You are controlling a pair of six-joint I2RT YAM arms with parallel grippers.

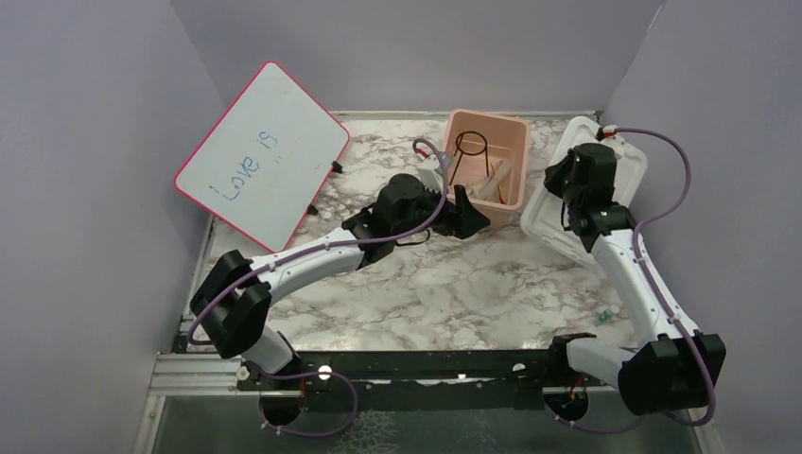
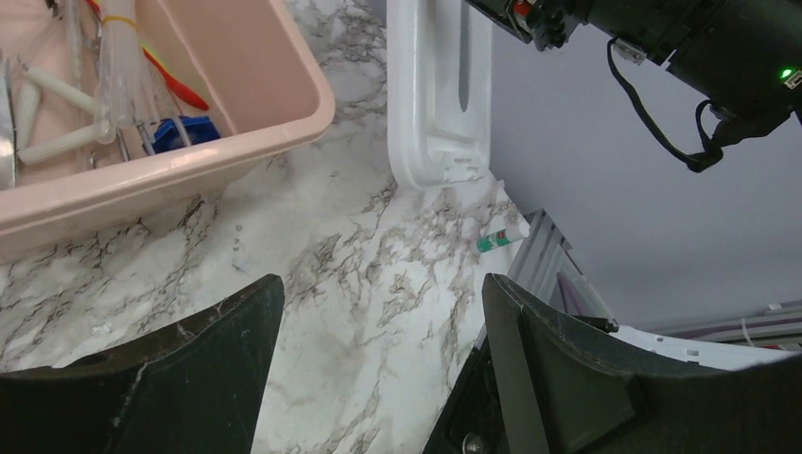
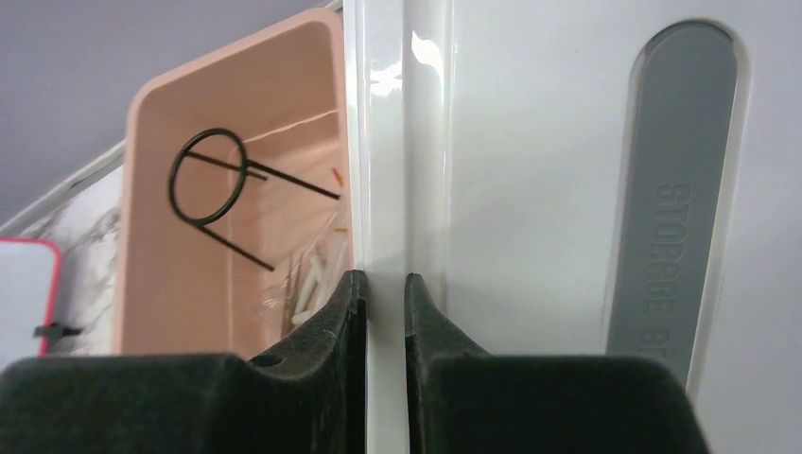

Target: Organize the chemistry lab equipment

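Your tabletop [image 2: 359, 246] has a smooth, marble-patterned finish with a slight sheen. The pink tub [image 3: 151, 284] looks like matt plastic. The white lid [image 3: 530, 189] is glossy plastic, with bright highlights along its rim, and its grey strip [image 3: 676, 189] is duller, with moulded letters. The ring stand [image 3: 293, 180] is thin black wire. The tubes [image 2: 118, 57] are clear; you cannot tell plastic from glass. The left gripper [image 2: 378, 293] has fingers [image 2: 189, 378] of matt black plastic, finely scuffed. The whiteboard [image 1: 265, 165] has a smooth white face.
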